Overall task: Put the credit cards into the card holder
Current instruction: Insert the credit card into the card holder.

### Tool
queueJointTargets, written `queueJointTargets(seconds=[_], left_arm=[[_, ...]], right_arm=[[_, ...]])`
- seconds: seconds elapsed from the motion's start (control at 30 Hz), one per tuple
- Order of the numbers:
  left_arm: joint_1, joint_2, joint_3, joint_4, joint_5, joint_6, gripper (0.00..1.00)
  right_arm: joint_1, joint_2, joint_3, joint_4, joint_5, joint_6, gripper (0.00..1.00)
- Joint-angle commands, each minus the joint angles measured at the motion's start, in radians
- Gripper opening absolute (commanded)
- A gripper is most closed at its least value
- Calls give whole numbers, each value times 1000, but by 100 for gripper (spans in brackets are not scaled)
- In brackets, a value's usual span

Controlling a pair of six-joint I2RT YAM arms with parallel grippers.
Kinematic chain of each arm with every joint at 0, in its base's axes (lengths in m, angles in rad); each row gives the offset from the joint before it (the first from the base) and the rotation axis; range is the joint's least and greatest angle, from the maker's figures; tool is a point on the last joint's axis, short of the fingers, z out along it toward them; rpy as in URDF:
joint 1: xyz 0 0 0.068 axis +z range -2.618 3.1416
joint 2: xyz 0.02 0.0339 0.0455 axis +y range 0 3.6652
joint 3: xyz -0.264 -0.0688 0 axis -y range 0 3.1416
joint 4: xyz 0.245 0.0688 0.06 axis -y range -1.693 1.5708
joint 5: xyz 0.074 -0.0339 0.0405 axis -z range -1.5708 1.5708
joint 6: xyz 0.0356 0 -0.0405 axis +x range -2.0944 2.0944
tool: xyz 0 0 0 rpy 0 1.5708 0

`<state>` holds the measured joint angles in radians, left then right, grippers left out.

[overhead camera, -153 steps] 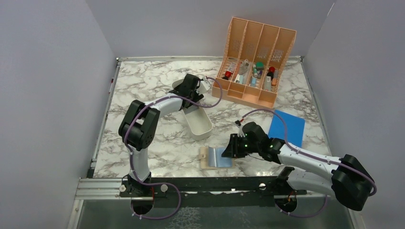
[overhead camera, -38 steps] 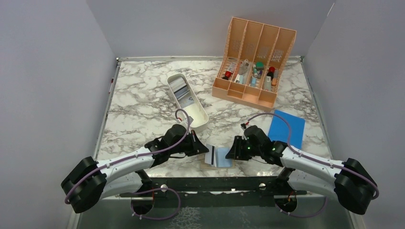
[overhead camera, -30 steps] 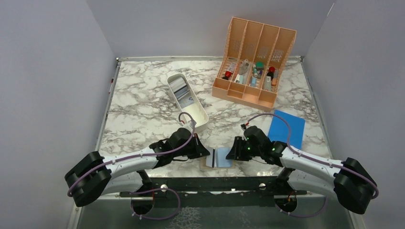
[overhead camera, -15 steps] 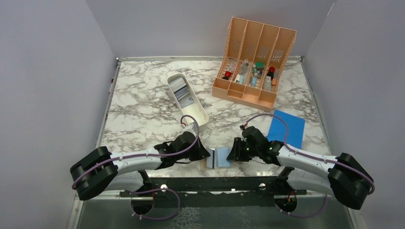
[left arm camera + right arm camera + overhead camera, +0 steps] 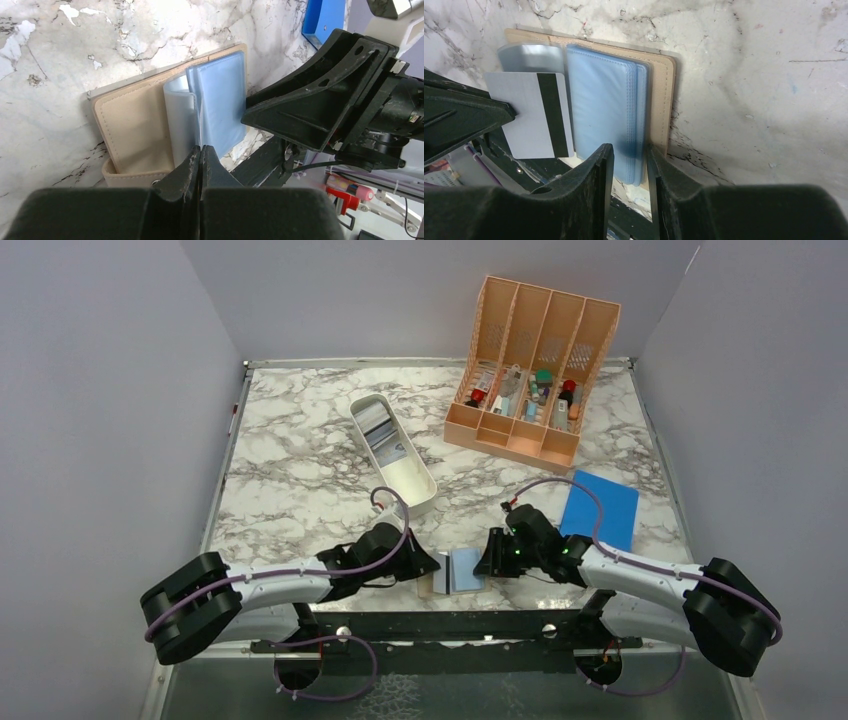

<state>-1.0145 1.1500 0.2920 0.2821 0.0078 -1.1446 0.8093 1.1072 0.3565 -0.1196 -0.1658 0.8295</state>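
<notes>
The card holder (image 5: 468, 570) lies open near the table's front edge, tan cover (image 5: 130, 125) down and blue sleeves (image 5: 604, 100) up. My left gripper (image 5: 428, 565) is shut on a credit card (image 5: 531, 115), pale grey with a black stripe, held just over the holder's left half. In the left wrist view the left gripper (image 5: 201, 148) points at a curled grey sleeve (image 5: 180, 117). My right gripper (image 5: 487, 558) rests its part-open fingertips on the holder's right side. More cards (image 5: 382, 432) lie in the white tray.
The long white tray (image 5: 418, 490) stands slantwise behind the left arm. A peach slotted organizer (image 5: 535, 365) with small items stands at the back right. A flat bright-blue rectangle (image 5: 600, 508) lies behind the right arm. A black rail (image 5: 450, 625) runs along the front edge.
The left arm came from the white tray to the holder with the card, then held it nearly still over the last second. The right gripper has stayed on the holder.
</notes>
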Motion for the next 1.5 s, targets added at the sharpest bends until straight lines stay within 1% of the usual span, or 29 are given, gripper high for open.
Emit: queueJointTargets(seconds=[0.0,0.3,0.53,0.77,0.83,0.97,1.0,1.1,1.4,1.47], left_arm=[[-8,-14,-21,65,-26,-30,0],[-9,16,-27,104,-37,-30,0],[-10,59,-12,105,-29,-20,0],[-10,32,-49,101,-20,-46,0],[-10,16,-55,85,-33,-44,0],[-10,-3,-25,-9,-66,-30,0],[-10,-7,-25,-8,-69,-28,0],[-10,-12,-42,48,-62,-33,0],[-11,42,-23,108,-58,-21,0],[-12,60,-31,138,-60,-18,0]], right_arm=[[-1,23,-34,9,30,-17,36],[-1,27,-37,12,24,-21,36],[-1,33,-37,20,16,-24,36],[-1,32,-25,3,21,-26,36],[-1,22,-25,-5,30,-26,36],[-1,5,-21,-22,36,-28,36],[-1,3,-21,-23,38,-27,36],[-1,3,-21,-22,38,-29,36],[-1,8,-15,-26,42,-31,36],[-1,5,-13,-29,46,-35,38]])
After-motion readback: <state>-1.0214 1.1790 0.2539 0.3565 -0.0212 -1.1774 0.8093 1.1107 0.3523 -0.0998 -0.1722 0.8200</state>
